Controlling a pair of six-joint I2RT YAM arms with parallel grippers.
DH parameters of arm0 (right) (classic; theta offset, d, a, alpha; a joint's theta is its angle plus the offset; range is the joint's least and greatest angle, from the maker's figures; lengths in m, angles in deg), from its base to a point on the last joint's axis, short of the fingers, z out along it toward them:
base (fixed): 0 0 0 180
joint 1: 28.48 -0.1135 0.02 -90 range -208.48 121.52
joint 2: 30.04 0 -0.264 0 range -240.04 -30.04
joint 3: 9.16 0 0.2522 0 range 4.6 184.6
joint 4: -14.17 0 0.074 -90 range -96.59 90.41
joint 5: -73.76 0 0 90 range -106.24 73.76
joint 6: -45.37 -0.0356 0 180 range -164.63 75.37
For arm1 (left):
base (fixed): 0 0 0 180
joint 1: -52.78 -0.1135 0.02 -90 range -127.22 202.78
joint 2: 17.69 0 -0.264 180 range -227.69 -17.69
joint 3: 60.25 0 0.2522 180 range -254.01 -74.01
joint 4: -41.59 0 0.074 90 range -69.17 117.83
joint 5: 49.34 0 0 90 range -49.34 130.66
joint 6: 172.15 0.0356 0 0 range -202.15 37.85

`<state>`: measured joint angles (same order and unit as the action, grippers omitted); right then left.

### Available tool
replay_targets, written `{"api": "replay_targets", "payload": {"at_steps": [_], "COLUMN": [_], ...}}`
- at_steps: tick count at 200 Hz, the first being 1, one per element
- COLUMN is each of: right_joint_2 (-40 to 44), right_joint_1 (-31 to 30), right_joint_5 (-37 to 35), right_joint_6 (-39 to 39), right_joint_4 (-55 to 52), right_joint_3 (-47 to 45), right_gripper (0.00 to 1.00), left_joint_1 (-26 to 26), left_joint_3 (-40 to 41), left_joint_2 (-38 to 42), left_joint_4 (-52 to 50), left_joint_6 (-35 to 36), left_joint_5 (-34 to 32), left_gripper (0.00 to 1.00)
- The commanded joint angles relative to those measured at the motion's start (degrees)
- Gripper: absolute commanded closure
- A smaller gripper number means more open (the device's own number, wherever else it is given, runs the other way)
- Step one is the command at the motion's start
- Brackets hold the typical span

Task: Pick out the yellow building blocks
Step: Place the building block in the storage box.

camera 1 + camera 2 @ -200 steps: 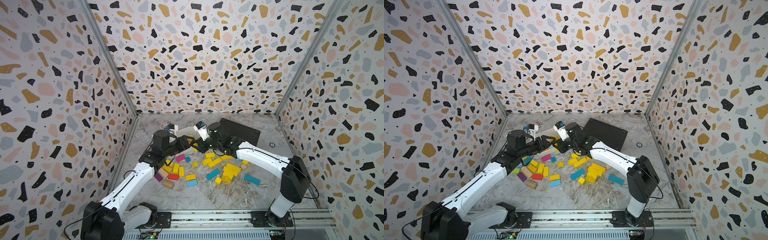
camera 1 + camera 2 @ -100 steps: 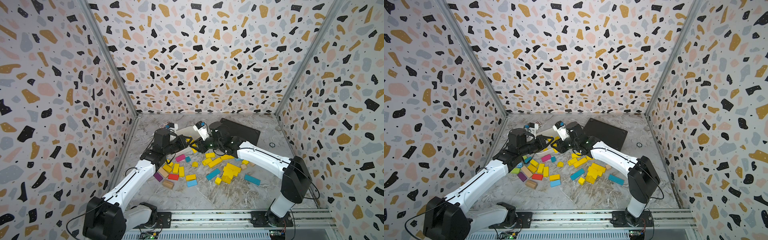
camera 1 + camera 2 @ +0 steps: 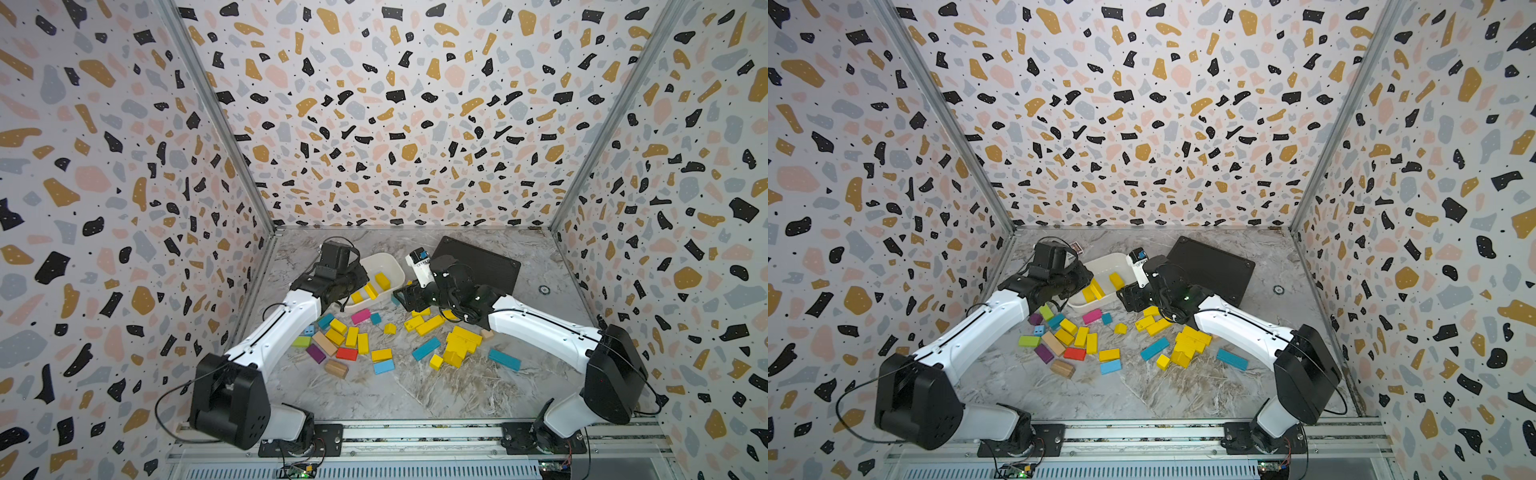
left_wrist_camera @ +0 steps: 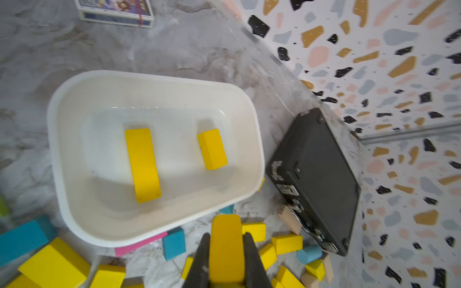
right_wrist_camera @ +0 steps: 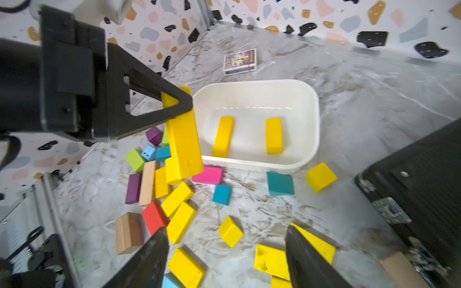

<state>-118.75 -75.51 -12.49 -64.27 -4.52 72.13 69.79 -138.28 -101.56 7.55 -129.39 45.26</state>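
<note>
Close beside the right claw point(image 5: 225, 238), a black case point(image 5: 424, 179) lies flat on the marbled floor. Ahead of both claws sits a white tub point(image 5: 311, 139) holding two yellow blocks point(image 5: 223, 137). The left claw point(image 4: 226, 235) is clamped tight on a long yellow bar point(image 5: 183, 147), which hangs end-down by the tub's rim. The right claw gapes wide, gripping nothing. Beneath it, loose yellow blocks point(image 5: 179, 222) lie scattered among other colours.

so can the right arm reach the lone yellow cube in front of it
probably yes: the yellow cube lies alone on the table just ahead of the right arm, whose jaws stand open
</note>
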Motion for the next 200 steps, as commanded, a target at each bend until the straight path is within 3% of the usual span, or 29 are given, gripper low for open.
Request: {"api": "replay_targets", "payload": {"at_steps": [1,48,101,108,131,167,200], "right_joint_2": [3.05,4.77,5.3,5.14,2.95,-3.28,-6.13], "right_joint_1": [0.18,0.44,0.53,0.53,0.62,0.71,0.79], "right_joint_5": [-7.14,-14.8,-15.62,-15.36,-13.33,-9.57,-9.92], "right_joint_6": [-0.76,-0.84,-1.55,-1.55,0.44,4.53,6.71], "right_joint_4": [-1.79,-9.69,-14.81,-14.99,-15.99,-21.98,-29.73], "right_joint_3": [-2.0,-4.81,-7.37,-7.56,-7.22,-2.42,2.33], "right_gripper": [0.26,0.3,0.33,0.33,0.34,0.38,0.4], "left_joint_1": [-1.38,-2.78,-2.98,-2.96,-2.96,-2.91,-2.87], "left_joint_3": [-4.55,-15.37,-19.32,-19.48,-19.15,-19.04,-16.61], "left_joint_2": [-5.43,-20.46,-29.47,-29.95,-30.32,-26.76,-18.87], "left_joint_4": [-0.76,-2.34,-4.59,-4.86,-5.0,-4.77,-5.14], "left_joint_6": [1.78,5.55,4.9,4.84,5.12,7.06,9.13], "left_joint_5": [-1.8,-1.26,-0.51,-0.56,-0.6,-0.79,-2.13], "left_gripper": [1.0,1.0,1.0,0.94,0.62,0.49,0.45]}}
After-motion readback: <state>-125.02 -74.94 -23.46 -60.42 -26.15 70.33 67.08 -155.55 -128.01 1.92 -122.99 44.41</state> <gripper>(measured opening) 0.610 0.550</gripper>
